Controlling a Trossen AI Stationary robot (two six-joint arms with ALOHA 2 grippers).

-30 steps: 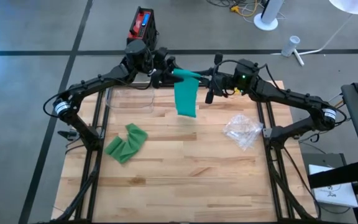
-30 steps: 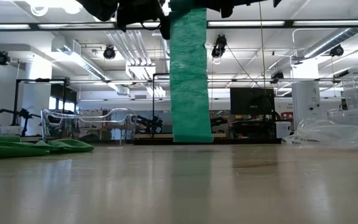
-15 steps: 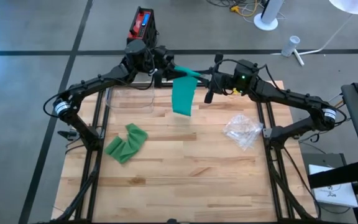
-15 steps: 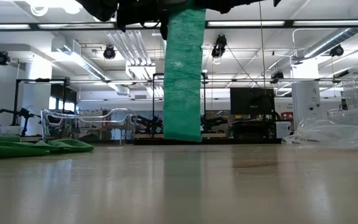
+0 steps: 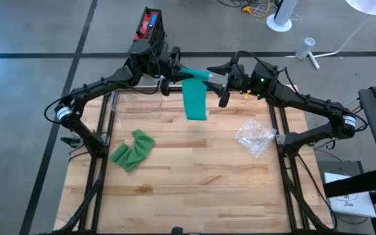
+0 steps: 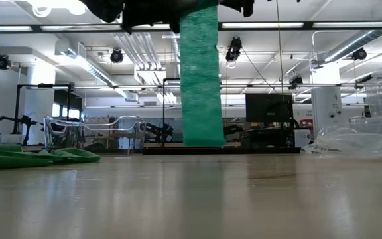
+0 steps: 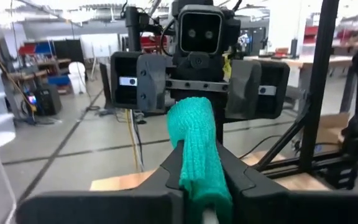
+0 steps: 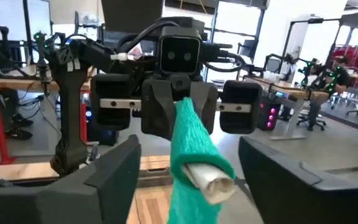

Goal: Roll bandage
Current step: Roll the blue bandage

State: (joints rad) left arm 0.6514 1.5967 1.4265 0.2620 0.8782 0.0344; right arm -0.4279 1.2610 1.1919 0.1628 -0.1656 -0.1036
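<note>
- Since a second ago the right claw has let go and spread its fingers wide, while the left claw has clamped onto the bandage.
- The bandage hangs as a green strip from the left claw, above the far middle of the tabletop; its lower end hangs just above the wood.
- A crumpled green bandage lies at the left; a plastic bag at the right.
</note>
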